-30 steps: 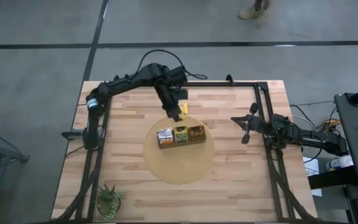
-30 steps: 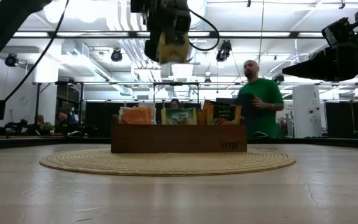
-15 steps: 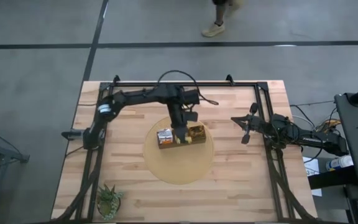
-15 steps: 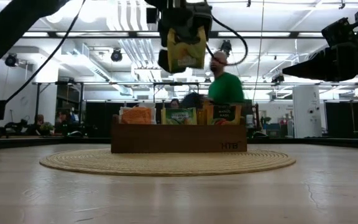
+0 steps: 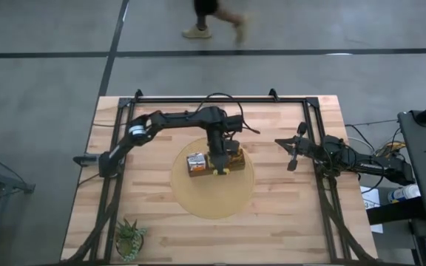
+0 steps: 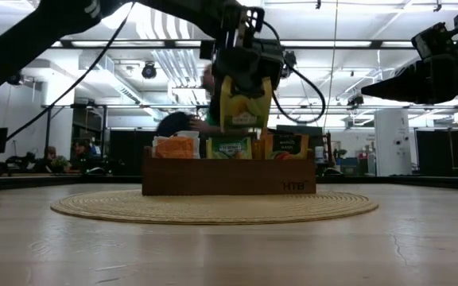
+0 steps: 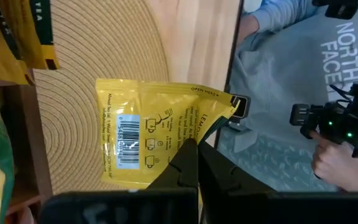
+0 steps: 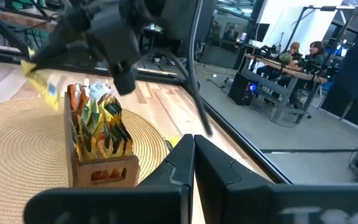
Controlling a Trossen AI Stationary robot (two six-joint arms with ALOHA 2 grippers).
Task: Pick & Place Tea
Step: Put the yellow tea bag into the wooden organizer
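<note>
Workshop hall around my wooden table

My light plank table [image 5: 287,214] stands on a grey concrete floor [image 5: 43,89] crossed by dark lines; a person [image 5: 213,18] walks past its far side. Level across, I see a white ceiling with strip lights [image 6: 165,56], hanging lamps [image 6: 14,77] and dark racks [image 6: 82,127]. Desks [image 8: 278,78] with seated people [image 8: 316,53] line one side.

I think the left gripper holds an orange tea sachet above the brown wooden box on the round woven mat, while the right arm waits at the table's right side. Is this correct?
Almost. The flat sachet in the left gripper is yellow, not orange, as the low view and the left wrist view show. The rest holds: it hangs above the brown wooden box on the round woven mat, and the right gripper waits at the table's right side.
</note>
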